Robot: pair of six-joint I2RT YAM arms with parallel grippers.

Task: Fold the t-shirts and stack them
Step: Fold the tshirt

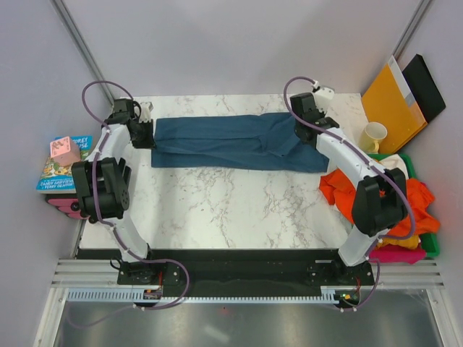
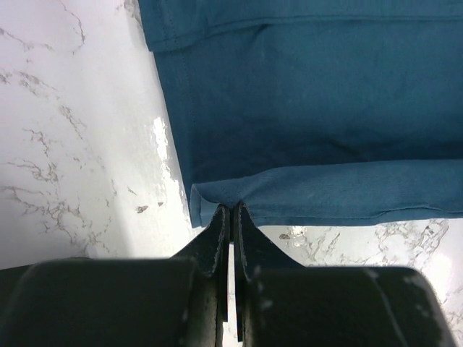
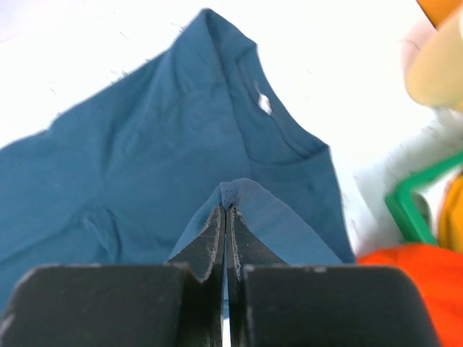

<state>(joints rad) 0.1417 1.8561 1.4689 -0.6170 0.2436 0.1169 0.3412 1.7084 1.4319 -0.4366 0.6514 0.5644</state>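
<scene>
The white marble-patterned counter (image 1: 217,210) carries 2 arms bolted at its near edge. The left arm (image 1: 108,181) reaches up the left edge and the right arm (image 1: 358,181) up the right side. Both are bent at the elbow, with their wrists tipped down near the far corners.

Between them, along the far edge, lies the teal-blue t-shirt (image 1: 231,141), soft matte cloth folded lengthwise into a long, slightly rumpled band.

At the right edge, a heap of t-shirts (image 1: 416,199) in orange, yellow and pink spills from a green bin (image 1: 434,244).

The left claw (image 2: 231,210) is pinched tight on a folded hem at the band's left end. The right claw (image 3: 226,208) is clamped on a raised fold of cloth at the collar end.

A pale cup (image 1: 374,136) stands near the far right corner.
</scene>
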